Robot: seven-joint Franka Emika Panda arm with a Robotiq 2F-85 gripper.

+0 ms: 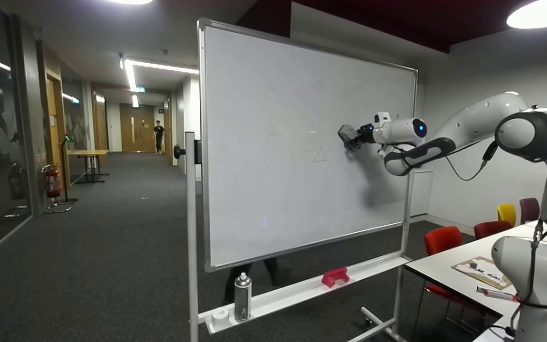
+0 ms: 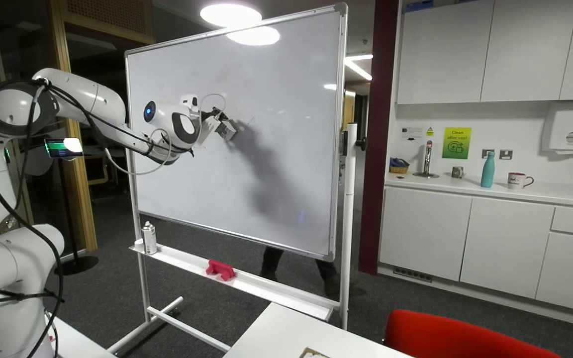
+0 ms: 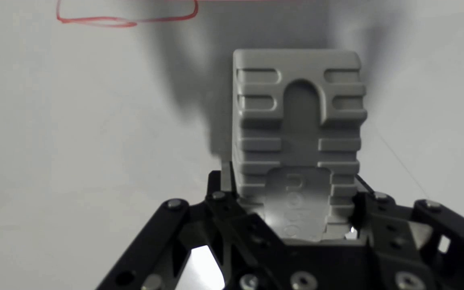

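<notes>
From my remote seat I see my black metal gripper (image 3: 294, 189) pinching a grey ribbed plastic eraser (image 3: 299, 137) between its jaws, by the long sides near the wrist end; I judge this leaves the far end and the board-facing side clear. The eraser sits right in front of the white metal-framed whiteboard (image 1: 273, 142), below red marker strokes (image 3: 129, 23) in the wrist view; whether it touches the surface I cannot tell. Under the board, a long white tray (image 1: 297, 293) carries an upright silver spray can (image 1: 243, 299) and a red plastic holder (image 1: 335, 276), probably for flat support.
</notes>
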